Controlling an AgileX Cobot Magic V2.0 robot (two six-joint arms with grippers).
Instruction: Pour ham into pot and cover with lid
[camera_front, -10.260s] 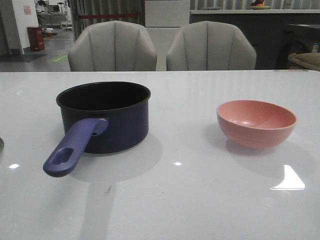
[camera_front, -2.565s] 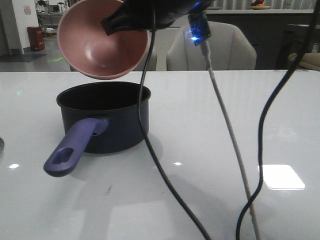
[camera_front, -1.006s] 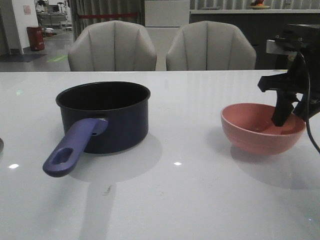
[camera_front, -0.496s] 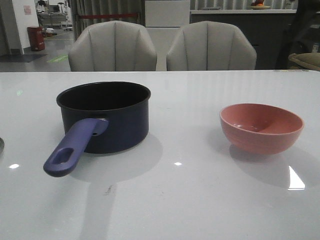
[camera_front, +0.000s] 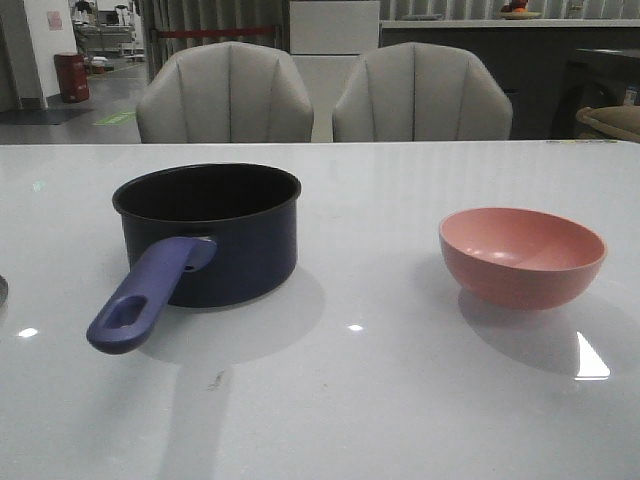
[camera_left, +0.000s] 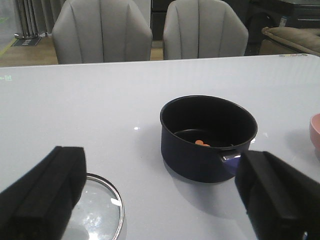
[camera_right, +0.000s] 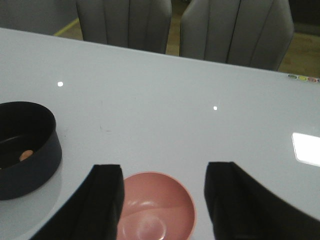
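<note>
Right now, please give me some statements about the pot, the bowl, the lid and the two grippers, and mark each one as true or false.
1. The pot holds small orange pieces. True.
2. The lid covers the pot. False: it lies on the table beside the pot.
3. The pink bowl stands upright on the table. True.
4. The right gripper grips the bowl. False: it is open above the bowl, holding nothing.
5. The left gripper is open. True.

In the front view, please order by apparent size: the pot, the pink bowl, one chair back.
1. Chair back
2. Pot with handle
3. Pink bowl

The chairs stand farther away, so their real lead is likely bigger.
</note>
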